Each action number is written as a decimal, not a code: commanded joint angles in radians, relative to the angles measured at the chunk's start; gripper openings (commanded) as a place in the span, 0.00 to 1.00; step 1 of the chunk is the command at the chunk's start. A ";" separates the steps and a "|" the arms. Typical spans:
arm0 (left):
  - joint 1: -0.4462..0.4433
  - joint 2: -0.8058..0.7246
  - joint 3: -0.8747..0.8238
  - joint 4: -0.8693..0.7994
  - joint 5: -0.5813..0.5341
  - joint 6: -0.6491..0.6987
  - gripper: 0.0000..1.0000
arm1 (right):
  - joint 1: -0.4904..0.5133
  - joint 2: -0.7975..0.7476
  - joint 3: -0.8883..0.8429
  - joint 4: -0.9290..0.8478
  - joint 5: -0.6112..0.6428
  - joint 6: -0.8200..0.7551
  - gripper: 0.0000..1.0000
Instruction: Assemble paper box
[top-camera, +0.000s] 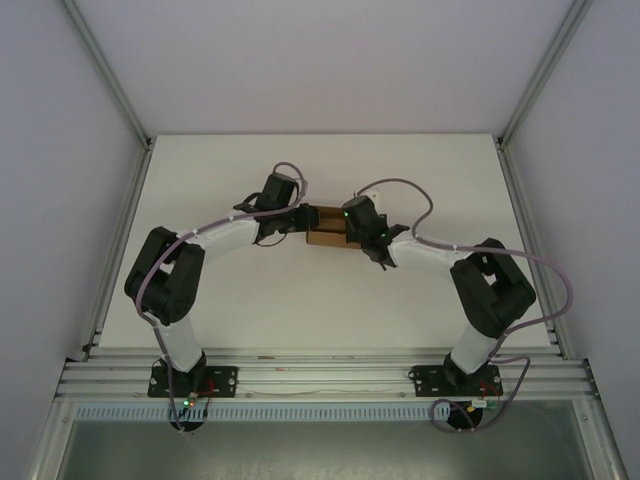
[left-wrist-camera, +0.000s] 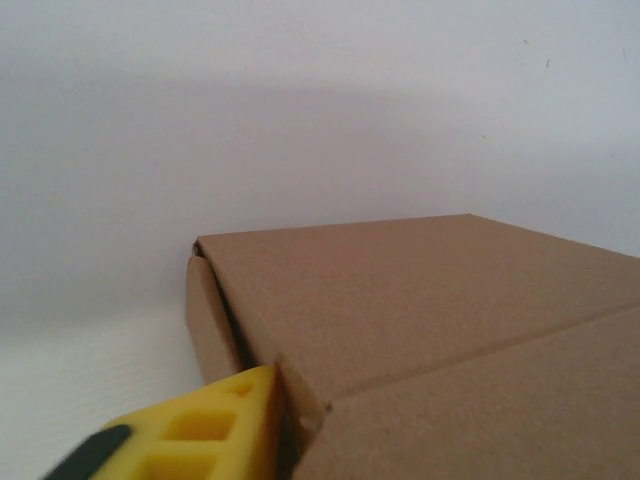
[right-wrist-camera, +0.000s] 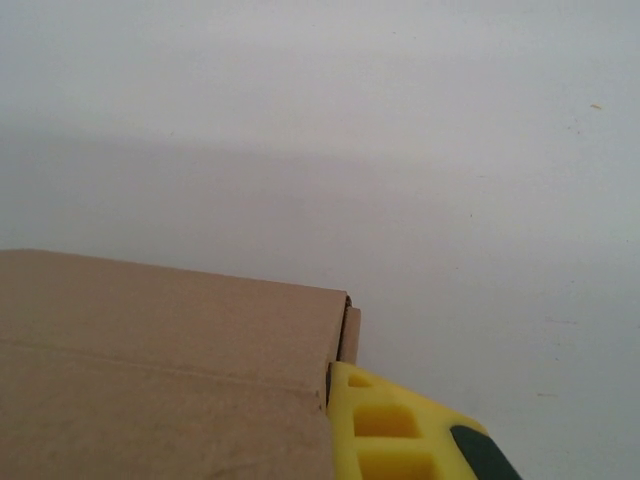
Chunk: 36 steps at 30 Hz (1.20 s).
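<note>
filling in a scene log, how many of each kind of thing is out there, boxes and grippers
paper box: 1
grippers: 2 (left gripper, right gripper)
total: 3

Top view: both ends of the paper box (top-camera: 325, 228) hidden under left gripper (top-camera: 297, 222) and right gripper (top-camera: 349, 226); jaw spread unreadable.
Left wrist: box runs off right and bottom edges; yellow finger (left-wrist-camera: 205, 435) cropped, blurred.
Right wrist: box cut left and bottom; finger (right-wrist-camera: 390, 430) cropped.
</note>
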 joint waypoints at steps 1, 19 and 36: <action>-0.026 -0.073 -0.025 -0.055 -0.001 0.028 0.43 | 0.030 -0.027 -0.020 0.043 0.021 -0.040 0.02; 0.065 -0.275 0.012 -0.207 -0.159 -0.015 1.00 | 0.044 -0.069 -0.133 0.171 0.004 -0.077 0.03; 0.103 -0.025 -0.024 -0.062 0.139 -0.138 0.87 | 0.092 -0.074 -0.156 0.208 0.078 -0.071 0.06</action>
